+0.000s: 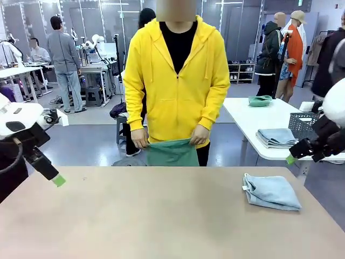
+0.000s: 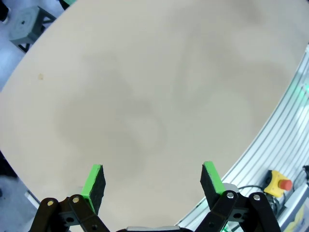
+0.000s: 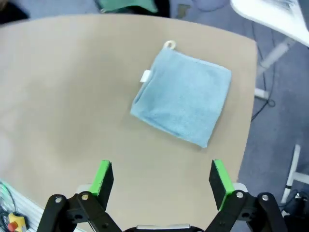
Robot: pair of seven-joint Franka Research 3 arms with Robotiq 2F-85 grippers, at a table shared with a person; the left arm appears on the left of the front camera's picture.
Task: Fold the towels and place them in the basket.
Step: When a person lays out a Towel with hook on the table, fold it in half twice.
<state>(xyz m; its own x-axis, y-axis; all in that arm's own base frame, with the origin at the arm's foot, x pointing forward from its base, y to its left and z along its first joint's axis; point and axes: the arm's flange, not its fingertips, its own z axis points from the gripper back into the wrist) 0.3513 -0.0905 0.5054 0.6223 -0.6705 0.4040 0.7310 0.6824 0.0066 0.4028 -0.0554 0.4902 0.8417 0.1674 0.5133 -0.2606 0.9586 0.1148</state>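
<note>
A folded light grey-blue towel (image 1: 271, 191) with a small white tag lies on the tan table (image 1: 161, 216) at the right; the right wrist view shows the same towel (image 3: 182, 96) ahead of the fingers. A person in a yellow hoodie stands at the far edge and holds a green towel (image 1: 172, 152) in both hands. My right gripper (image 3: 163, 178) hovers open above the table, short of the blue towel. My left gripper (image 2: 152, 181) is open over bare tabletop at the left. A dark mesh basket (image 1: 303, 124) stands on the white table behind.
A white table (image 1: 253, 116) at the back right carries a stack of blue towels (image 1: 276, 137), a green towel (image 1: 260, 100) and the basket. Other people and work tables stand farther back. An emergency stop button (image 2: 279, 182) sits beside the near table edge.
</note>
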